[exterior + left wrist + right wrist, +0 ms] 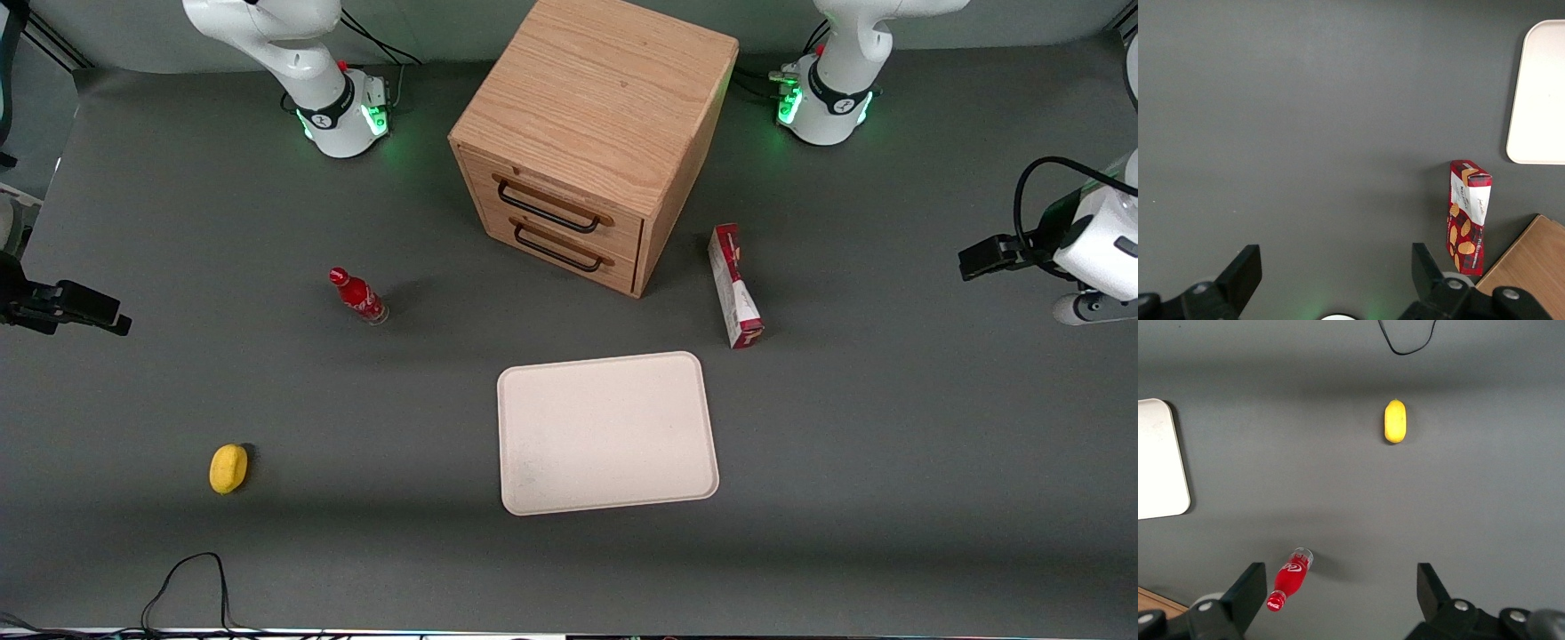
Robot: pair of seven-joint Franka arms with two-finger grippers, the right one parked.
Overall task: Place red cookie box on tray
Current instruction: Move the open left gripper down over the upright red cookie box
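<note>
The red cookie box (734, 284) stands on a long thin edge on the grey table, beside the wooden cabinet (591, 133) and just farther from the front camera than the tray (607, 433). The cream-white tray lies flat with nothing on it. My gripper (973, 260) hangs above the table toward the working arm's end, well apart from the box. In the left wrist view the gripper (1336, 270) is open with only bare table between its fingers. The box (1467, 227) and a corner of the tray (1541, 93) also show there.
The two-drawer cabinet has both drawers shut; its corner (1528, 267) sits close to the box. A small red bottle (357, 296) and a yellow lemon (228, 468) lie toward the parked arm's end. A black cable (191, 578) loops near the table's front edge.
</note>
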